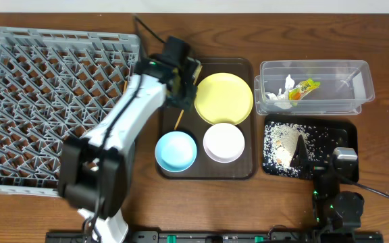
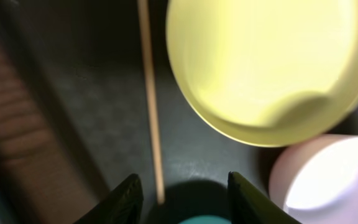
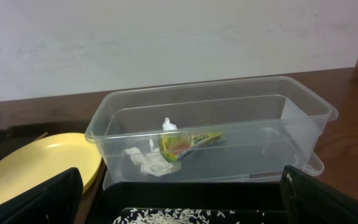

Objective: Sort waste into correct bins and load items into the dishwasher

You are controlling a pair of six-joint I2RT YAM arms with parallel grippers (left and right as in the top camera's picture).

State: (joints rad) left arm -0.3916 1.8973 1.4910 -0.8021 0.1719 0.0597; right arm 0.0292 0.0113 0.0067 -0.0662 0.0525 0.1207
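One chopstick (image 2: 149, 93) ends inside the parted left gripper (image 2: 185, 200).

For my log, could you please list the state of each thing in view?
dish rack: no dishes
clear tub: holds wrapper, paper
black tray: strewn with rice
yellow plate: empty
blue bowl: empty
white bowl: empty
chopstick: lying flat
left gripper: jaws open
right gripper: jaws open

The green-and-orange snack wrapper (image 1: 305, 88) and white paper scraps (image 1: 279, 95) are being held in the clear tub (image 1: 356, 73). Rice crumbs (image 1: 282, 145) are being carried by the black tray (image 1: 346, 131). The yellow plate (image 1: 223, 98), light-blue bowl (image 1: 176, 150), white bowl (image 1: 223, 142) and a wooden chopstick (image 1: 178, 119) are being kept grouped beside the grey dish rack (image 1: 53, 108).
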